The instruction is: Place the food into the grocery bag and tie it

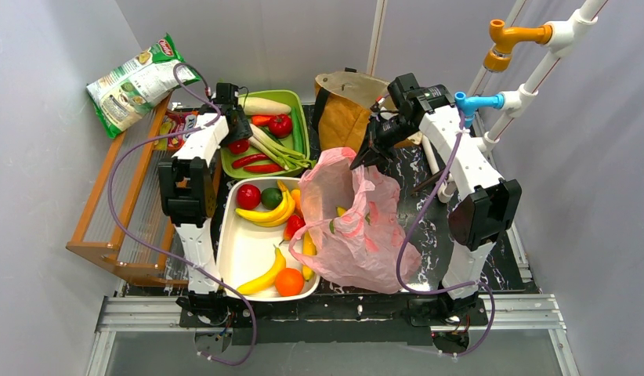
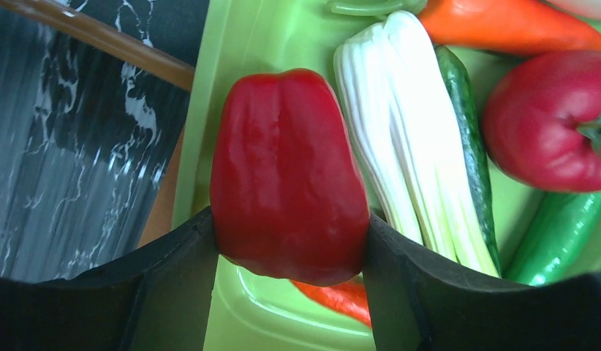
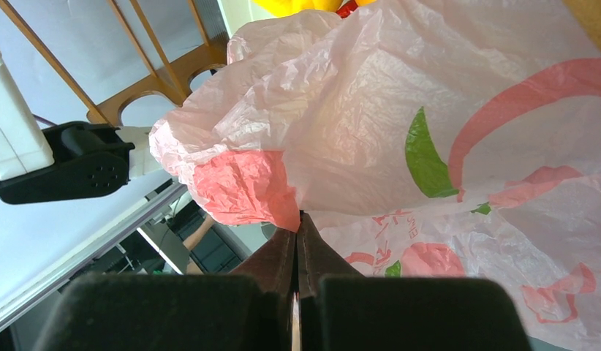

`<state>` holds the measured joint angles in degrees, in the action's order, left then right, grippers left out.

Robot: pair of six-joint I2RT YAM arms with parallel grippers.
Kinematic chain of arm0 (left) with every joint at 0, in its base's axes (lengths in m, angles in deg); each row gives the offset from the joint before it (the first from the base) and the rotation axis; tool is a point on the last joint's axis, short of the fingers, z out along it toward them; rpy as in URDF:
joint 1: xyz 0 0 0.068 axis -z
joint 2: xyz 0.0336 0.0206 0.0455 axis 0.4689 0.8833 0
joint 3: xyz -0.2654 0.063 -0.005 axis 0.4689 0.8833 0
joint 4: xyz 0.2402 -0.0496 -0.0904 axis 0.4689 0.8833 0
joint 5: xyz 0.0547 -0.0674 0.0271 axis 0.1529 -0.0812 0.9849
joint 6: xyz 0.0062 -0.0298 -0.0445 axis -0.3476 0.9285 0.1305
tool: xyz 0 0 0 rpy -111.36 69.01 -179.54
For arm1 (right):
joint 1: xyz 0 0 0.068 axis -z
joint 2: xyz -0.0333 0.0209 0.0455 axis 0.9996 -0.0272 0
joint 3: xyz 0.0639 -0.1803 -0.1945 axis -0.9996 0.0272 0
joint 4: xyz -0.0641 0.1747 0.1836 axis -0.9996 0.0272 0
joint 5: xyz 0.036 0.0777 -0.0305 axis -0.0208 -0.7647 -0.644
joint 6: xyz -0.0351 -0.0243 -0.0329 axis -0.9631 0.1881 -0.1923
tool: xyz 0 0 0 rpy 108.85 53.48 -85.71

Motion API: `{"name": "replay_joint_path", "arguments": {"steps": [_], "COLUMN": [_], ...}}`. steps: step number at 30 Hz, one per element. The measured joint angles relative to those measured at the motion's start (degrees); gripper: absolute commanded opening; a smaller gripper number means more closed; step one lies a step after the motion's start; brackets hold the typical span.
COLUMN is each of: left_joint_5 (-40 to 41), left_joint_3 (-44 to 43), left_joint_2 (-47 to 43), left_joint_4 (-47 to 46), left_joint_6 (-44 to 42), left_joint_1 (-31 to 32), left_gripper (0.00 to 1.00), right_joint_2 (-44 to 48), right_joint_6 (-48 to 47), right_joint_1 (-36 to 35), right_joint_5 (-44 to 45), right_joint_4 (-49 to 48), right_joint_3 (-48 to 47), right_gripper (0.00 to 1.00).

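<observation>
**Left gripper** (image 2: 290,241): clenched on a red pepper (image 2: 286,168). Both fingers (image 2: 173,270) press its lower flanks, and the lobed, stemless end points away from the wrist.
- Beneath the jaws: green tray (image 2: 276,36), with an orange-red piece (image 2: 341,296) showing just under the pepper.
- Just right of the jaws: leek (image 2: 389,117) beside the pepper, whether touching cannot be told. Then a thin dark green piece (image 2: 469,146), then a tomato (image 2: 546,121) and a green chili (image 2: 557,234).
- Beyond the jaws: carrot (image 2: 509,25) at the tray's far end.

**Right gripper** (image 3: 297,219): pinched tight on the bag (image 3: 371,131), a fold of its rim caught at the fingertips.
- Below the jaws: the bag hangs from the grip toward the arm bases, mouth open, its body slumped on the table. One yellow piece (image 1: 341,210) shows inside the mouth.
- Behind the jaws: paper bag (image 1: 342,110), upright.

**Between the grippers, nearer the bases**: white tray (image 1: 240,251), touching the bag's left side. It holds bananas (image 1: 264,213), an orange (image 1: 288,282), an apple (image 1: 248,196) and a green fruit (image 1: 271,197).

**Left of the left gripper**: wooden rack (image 1: 123,219), with a crisp packet (image 1: 135,82) leaning at its far end.
</observation>
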<state>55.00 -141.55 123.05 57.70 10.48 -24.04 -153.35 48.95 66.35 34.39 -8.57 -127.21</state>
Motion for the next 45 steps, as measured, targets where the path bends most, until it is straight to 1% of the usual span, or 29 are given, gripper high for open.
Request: {"name": "replay_joint_path", "arguments": {"steps": [4,8,12,16,30,33,36,45], "left_joint_5": [0.3,0.4,0.3,-0.4,-10.3,-13.8,-19.0,-36.3], "left_joint_3": [2.4,3.1,3.3,6.0,19.6,22.2,24.3,24.8], "left_joint_2": [-4.9,-8.7,-11.8,-15.9,-37.8,-42.1,-46.0,-55.1], "left_joint_4": [0.6,0.6,0.5,0.4,-2.7,-3.1,-3.3,-0.7], "left_joint_6": [1.5,2.4,2.9,3.2,2.7,1.4,-0.5,-6.3], "left_joint_1": [0.6,1.8,3.7,5.3,6.6,7.7,9.0,11.4], "left_gripper": [0.0,0.0,0.0,0.0,0.0,0.0,0.0,0.0], "right_joint_2": [0.0,0.0,-0.3,-0.5,-0.3,-0.3,-0.2,0.5], "right_joint_6": [-1.0,-2.4,-4.5,-6.1,-6.7,-6.7,-6.7,-6.3], "right_joint_1": [0.0,0.0,0.0,0.0,0.0,0.0,0.0,0.0], "right_joint_5": [0.0,0.0,0.0,0.1,0.1,0.0,0.0,-0.1], "right_joint_4": [0.6,1.4,4.0,5.7,6.1,5.8,5.6,4.5], "right_joint_3": [0.0,-0.2,-2.3,-4.3,-3.7,-3.0,-2.7,-1.4], "right_gripper": [0.01,0.01,0.01,0.01,0.01,0.01,0.01,0.01]}}
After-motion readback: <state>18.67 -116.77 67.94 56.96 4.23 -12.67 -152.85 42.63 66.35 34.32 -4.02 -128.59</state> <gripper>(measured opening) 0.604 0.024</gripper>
